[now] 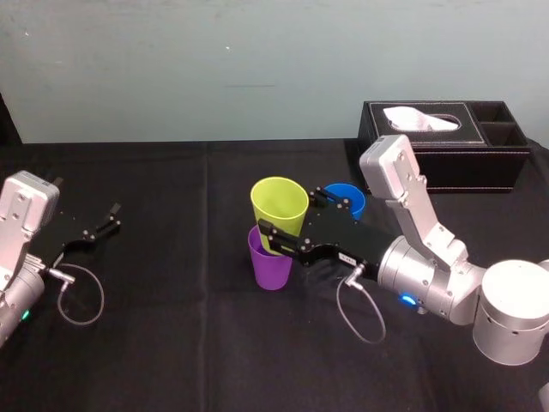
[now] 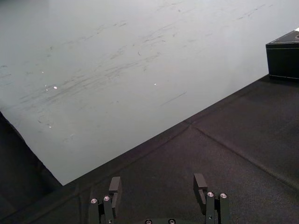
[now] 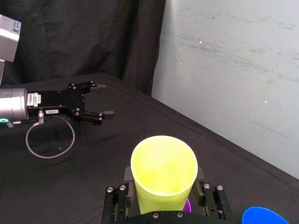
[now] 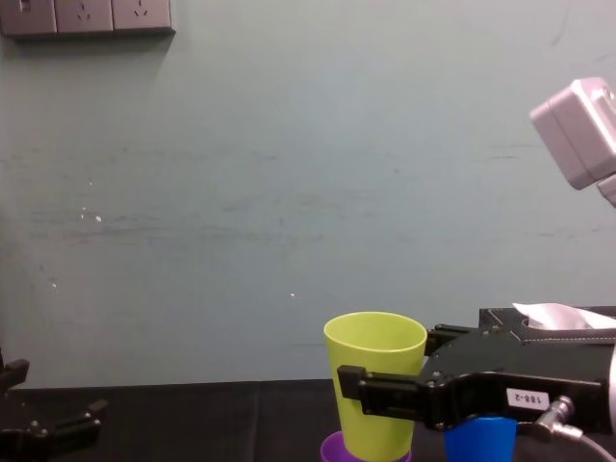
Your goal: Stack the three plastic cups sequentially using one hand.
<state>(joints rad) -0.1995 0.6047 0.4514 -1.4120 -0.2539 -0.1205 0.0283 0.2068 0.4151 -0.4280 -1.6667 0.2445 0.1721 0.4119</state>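
My right gripper (image 1: 292, 212) is shut on the yellow-green cup (image 1: 279, 202), one finger on each side of it. That cup is upright, directly over the purple cup (image 1: 270, 266), with its base at the purple cup's mouth (image 4: 332, 448). How deep it sits I cannot tell. The blue cup (image 1: 347, 197) stands on the table just behind the gripper, on the right (image 4: 479, 438). Far to the left, my left gripper (image 1: 114, 216) rests low over the table, open and holding nothing (image 2: 159, 184).
A black leather tissue box (image 1: 446, 142) stands at the back right against the wall. A black cloth (image 1: 171, 343) covers the table. Cable loops hang from both wrists (image 1: 360, 313).
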